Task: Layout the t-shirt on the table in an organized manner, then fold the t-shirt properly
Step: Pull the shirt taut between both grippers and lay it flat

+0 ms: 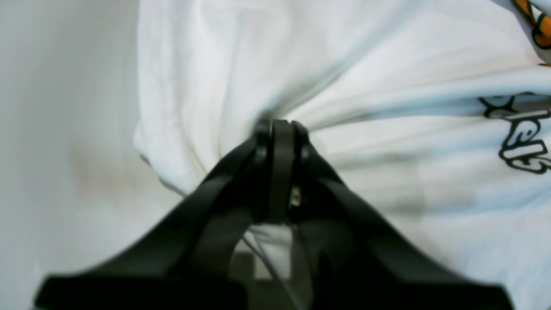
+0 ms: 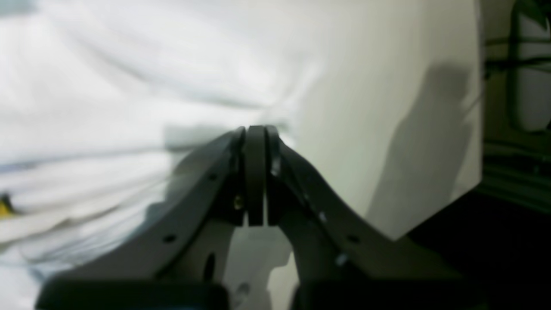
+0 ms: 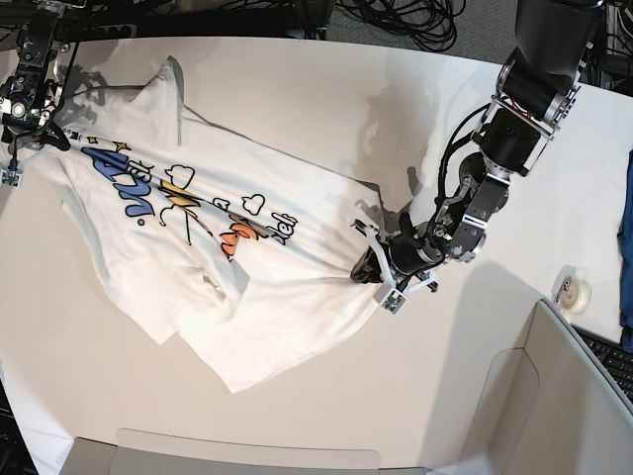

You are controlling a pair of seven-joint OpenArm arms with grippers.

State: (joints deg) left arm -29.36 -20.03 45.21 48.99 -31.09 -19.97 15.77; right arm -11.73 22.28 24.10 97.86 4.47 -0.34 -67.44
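The white t-shirt (image 3: 198, 247) with colourful cartoon lettering lies pulled out diagonally across the table (image 3: 316, 89), rumpled and partly doubled over along its near side. My left gripper (image 3: 376, 269) is shut on the shirt's right-hand end; in the left wrist view its closed tips (image 1: 280, 127) pinch gathered white cloth (image 1: 344, 86) with folds radiating from them. My right gripper (image 3: 38, 134) holds the far left end near the table's corner; in the right wrist view the tips (image 2: 256, 129) are shut on the cloth edge (image 2: 129, 107).
A roll of tape (image 3: 574, 290) sits at the right near a dark blue cloth (image 3: 625, 247). A grey panel (image 3: 564, 396) with a keyboard (image 3: 608, 358) stands at the lower right. Cables (image 3: 415, 15) run beyond the far edge.
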